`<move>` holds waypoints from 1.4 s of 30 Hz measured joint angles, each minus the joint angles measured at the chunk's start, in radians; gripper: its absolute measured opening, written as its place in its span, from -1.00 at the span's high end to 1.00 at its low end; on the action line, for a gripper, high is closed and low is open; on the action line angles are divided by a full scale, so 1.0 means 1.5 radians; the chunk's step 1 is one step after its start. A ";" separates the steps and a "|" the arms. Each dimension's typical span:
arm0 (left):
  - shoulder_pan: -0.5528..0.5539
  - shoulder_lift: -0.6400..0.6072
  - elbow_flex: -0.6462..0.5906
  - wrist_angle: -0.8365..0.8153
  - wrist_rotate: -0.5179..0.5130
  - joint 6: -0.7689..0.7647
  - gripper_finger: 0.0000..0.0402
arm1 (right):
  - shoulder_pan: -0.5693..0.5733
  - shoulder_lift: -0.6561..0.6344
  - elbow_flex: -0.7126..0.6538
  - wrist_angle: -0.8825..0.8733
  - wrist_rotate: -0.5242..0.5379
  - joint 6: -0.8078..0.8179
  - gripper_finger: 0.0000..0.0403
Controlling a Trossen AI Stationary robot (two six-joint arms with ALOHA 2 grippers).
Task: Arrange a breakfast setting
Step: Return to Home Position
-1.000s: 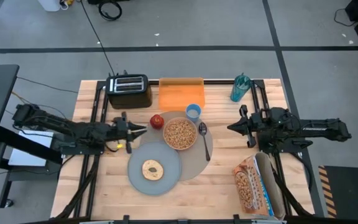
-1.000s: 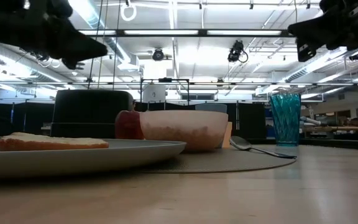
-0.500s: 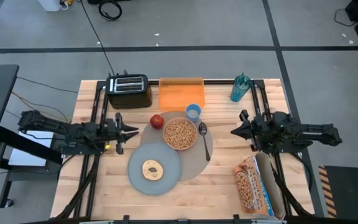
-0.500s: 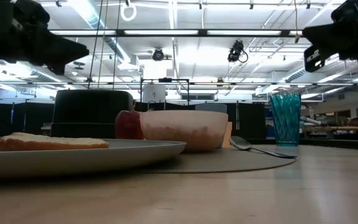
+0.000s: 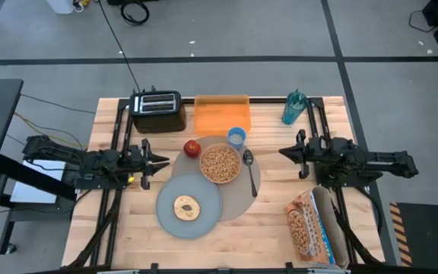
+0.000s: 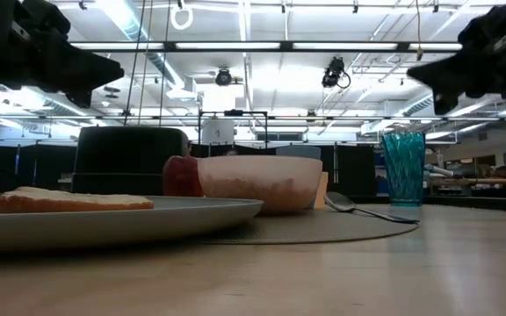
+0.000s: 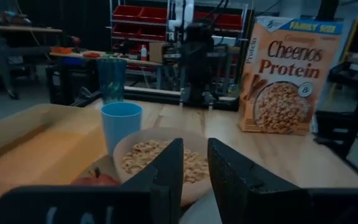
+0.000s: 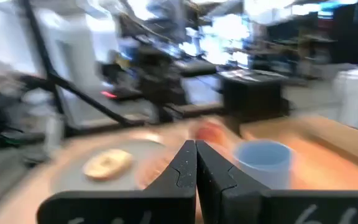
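Observation:
The round grey mat [image 5: 251, 190] lies mid-table. On it stand the pink bowl [image 5: 220, 164], filled with cereal, and the metal spoon [image 5: 248, 171], to the bowl's right. The blue-grey plate [image 5: 175, 221] with the bagel [image 5: 187, 206] overlaps the mat's near left edge. The red apple [image 5: 192, 148] and the small blue cup [image 5: 236, 137] stand at the mat's far edge. My left gripper [image 5: 160, 158] hovers left of the apple, its fingers [image 7: 173, 165] a narrow gap apart and empty. My right gripper [image 5: 282, 154] hovers right of the spoon, shut and empty.
A black toaster [image 5: 157, 111], an orange tray [image 5: 221, 114] and a teal tumbler [image 5: 293, 107] stand along the far edge. A Cheerios box [image 5: 310, 224] lies at the near right. Bare wood shows between each gripper and the mat.
My left gripper has drawn back from the apple toward the table's left edge. My right gripper has sunk a little, shifted slightly toward the right edge and come back. The breakfast things have stayed where they were.

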State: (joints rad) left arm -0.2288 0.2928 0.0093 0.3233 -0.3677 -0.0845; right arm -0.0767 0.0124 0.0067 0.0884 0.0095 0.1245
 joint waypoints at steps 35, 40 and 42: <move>0.020 -0.086 0.031 -0.166 0.176 0.082 0.95 | 0.060 0.027 0.000 -0.038 0.046 -0.050 0.89; 0.062 -0.167 0.031 -0.207 0.253 0.050 0.97 | 0.060 0.027 0.000 -0.038 0.045 -0.050 0.89; 0.072 -0.194 0.010 -0.185 0.283 0.051 0.96 | 0.060 0.027 0.000 -0.038 0.046 -0.050 0.89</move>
State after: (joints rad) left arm -0.1205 0.0023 0.0249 0.0463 0.0564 -0.0075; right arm 0.0130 0.0525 0.0067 0.0315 0.0780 0.0494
